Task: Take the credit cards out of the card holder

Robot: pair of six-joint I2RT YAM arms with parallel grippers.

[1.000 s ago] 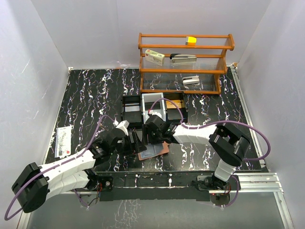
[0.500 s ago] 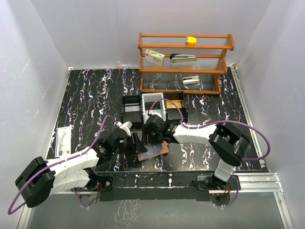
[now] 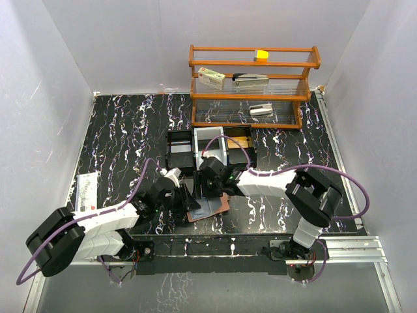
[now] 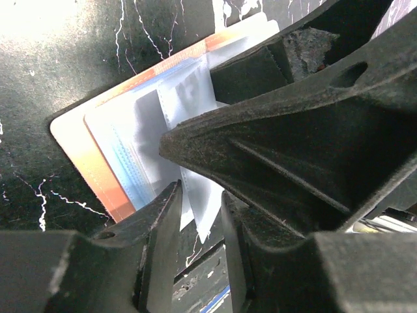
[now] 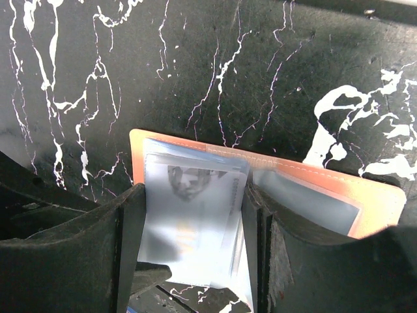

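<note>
The salmon-brown card holder (image 3: 223, 206) lies open near the table's front edge, pale blue-grey inside (image 4: 124, 150). It also shows in the right wrist view (image 5: 306, 179). My right gripper (image 3: 212, 191) is open over its left half, and its fingers (image 5: 130, 235) straddle a pale card with a face picture (image 5: 189, 215) that sticks out of a pocket. My left gripper (image 3: 187, 201) is at the holder's left edge. Its jaws stand a narrow gap apart, with a pale card corner (image 4: 199, 218) between the fingertips (image 4: 166, 215); no grip shows. The right gripper's black finger (image 4: 293, 150) crosses the left wrist view.
Black and white trays (image 3: 208, 149) stand just behind the grippers. A wooden shelf (image 3: 254, 85) at the back holds a stapler, a small box and a yellow block. A printed packet (image 3: 86, 192) lies at the left edge. The table's front edge is right below the holder.
My left gripper has narrowed its jaws at the card holder's left edge. The right gripper and the holder have hardly moved.
</note>
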